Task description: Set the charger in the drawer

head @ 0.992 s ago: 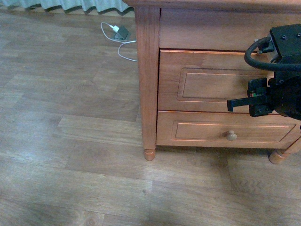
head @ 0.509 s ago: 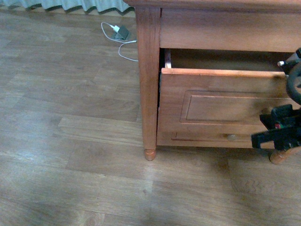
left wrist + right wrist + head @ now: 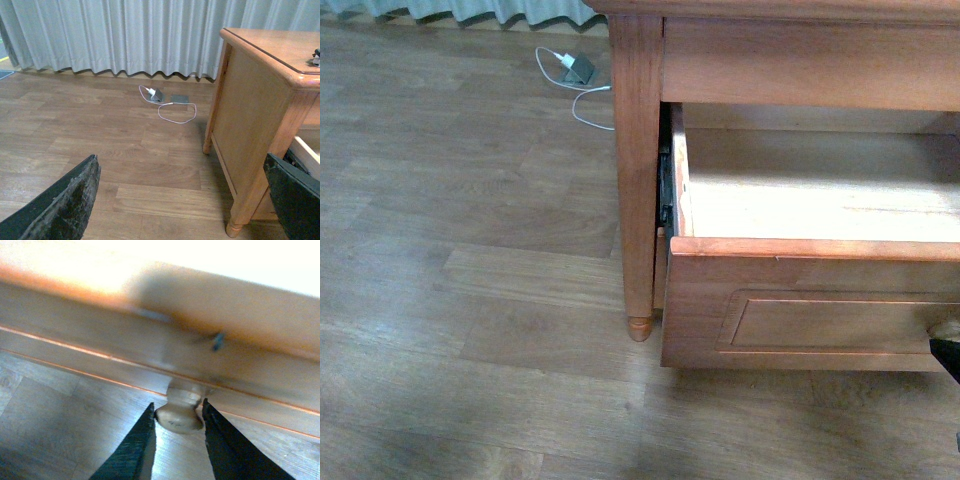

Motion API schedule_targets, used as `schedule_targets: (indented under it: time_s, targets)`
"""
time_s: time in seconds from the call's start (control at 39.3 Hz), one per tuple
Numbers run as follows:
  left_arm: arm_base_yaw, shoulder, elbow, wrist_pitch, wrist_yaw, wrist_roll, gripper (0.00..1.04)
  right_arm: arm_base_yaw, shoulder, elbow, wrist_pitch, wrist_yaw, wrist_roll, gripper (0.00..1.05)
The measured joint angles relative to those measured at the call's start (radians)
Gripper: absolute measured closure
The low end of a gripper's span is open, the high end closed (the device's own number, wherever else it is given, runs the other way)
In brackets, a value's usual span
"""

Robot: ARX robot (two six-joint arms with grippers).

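The drawer is the taller brown wooden one with a recessed panel front. It stands pulled far out of the cabinet, and the part of its pale inside that shows is bare. My right gripper is shut on the drawer's round pale knob. In the front view only a dark tip of this gripper shows at the right edge. My left gripper is open and empty, above the floor beside the cabinet's side. A small dark and white thing lies on the cabinet top, cut off by the frame; I cannot tell whether it is the charger.
A grey-green block with a loose white cable lies on the wood floor to the far left of the cabinet, also in the left wrist view. Pale curtains hang behind it. A turned cabinet leg stands left of the drawer.
The drawer has come from shut to far open, towards the camera. My right gripper has moved back with the knob, almost out of the front view at the lower right.
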State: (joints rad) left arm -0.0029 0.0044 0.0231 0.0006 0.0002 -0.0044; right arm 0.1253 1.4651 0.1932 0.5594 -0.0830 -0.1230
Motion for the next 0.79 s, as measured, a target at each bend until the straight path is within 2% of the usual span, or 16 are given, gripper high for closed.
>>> schedule_targets:
  time_s: [0.05, 0.18, 0.28, 0.43, 0.53, 0.61, 0.71, 0.79]
  targets:
    - [0.000, 0.000, 0.000, 0.000, 0.000, 0.000, 0.06, -0.013, -0.058, 0.000, -0.034, 0.006, 0.011, 0.62]
    - [0.000, 0.000, 0.000, 0.000, 0.000, 0.000, 0.06, -0.055, -0.224, 0.002, -0.171, -0.023, 0.015, 0.44]
    - [0.000, 0.000, 0.000, 0.000, 0.000, 0.000, 0.06, -0.099, -0.393, 0.005, -0.325, -0.097, 0.016, 0.30]
    - [0.000, 0.000, 0.000, 0.000, 0.000, 0.000, 0.06, -0.216, -0.667, 0.026, -0.565, -0.233, 0.015, 0.08]
    - [0.000, 0.000, 0.000, 0.000, 0.000, 0.000, 0.06, -0.384, -0.847, 0.045, -0.709, -0.373, -0.002, 0.09]
    - [0.000, 0.000, 0.000, 0.000, 0.000, 0.000, 0.06, -0.513, -0.929, 0.045, -0.747, -0.482, -0.004, 0.09]
    - [0.000, 0.000, 0.000, 0.000, 0.000, 0.000, 0.06, -0.609, -0.985, 0.032, -0.707, -0.544, 0.015, 0.09]
    - [0.000, 0.000, 0.000, 0.000, 0.000, 0.000, 0.06, -0.646, -1.006, 0.027, -0.686, -0.554, 0.038, 0.09]
